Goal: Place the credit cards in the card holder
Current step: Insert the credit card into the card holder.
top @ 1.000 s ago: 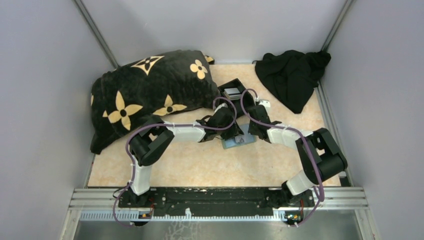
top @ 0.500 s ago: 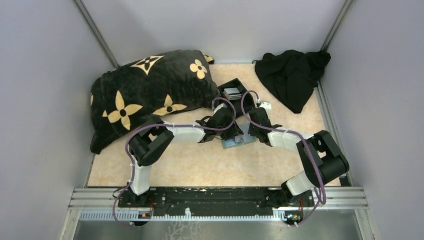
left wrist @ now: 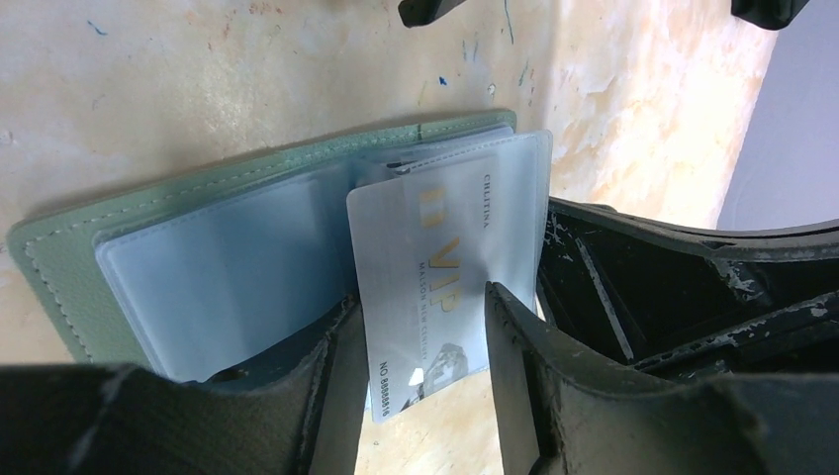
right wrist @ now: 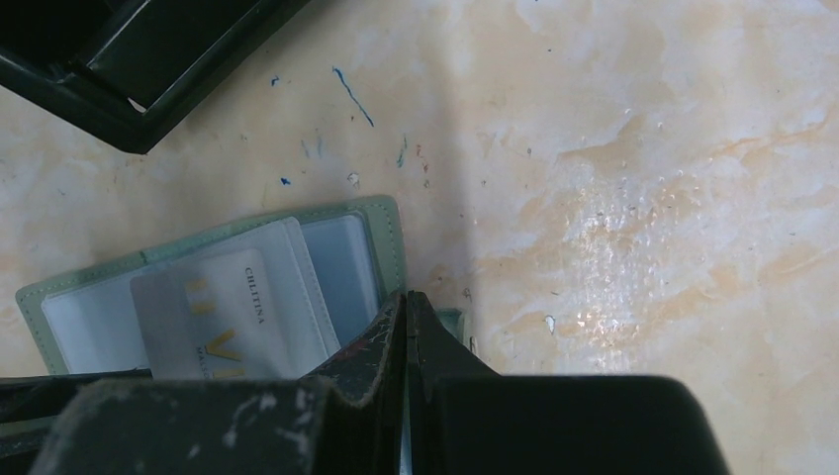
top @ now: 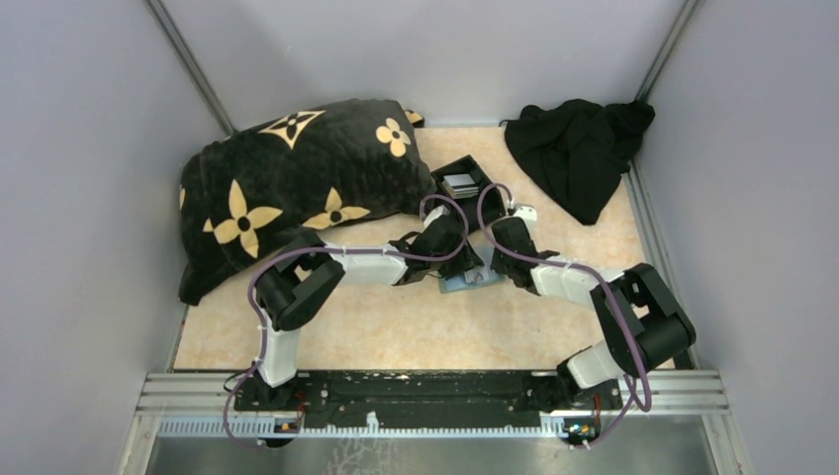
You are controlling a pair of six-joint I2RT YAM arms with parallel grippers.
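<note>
You're feeding the credit card, clamped in the left hand, squarely into the card holder, with the closed right hand pinning it.

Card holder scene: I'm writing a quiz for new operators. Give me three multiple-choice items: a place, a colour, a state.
1. Where is the silver card? A in a drawer; B between the fingers of the left gripper, over the open card holder; C on a shelf.
2. What colour is the card holder's cover? A red; B blue; C sage green.
3. How do the jaws of the right gripper stand? A shut; B wide open; C clamped on a cup.
Answers: B, the left wrist view shows it there; C, its stitched edge is green; A, the right wrist view shows the fingers pressed together.
</note>
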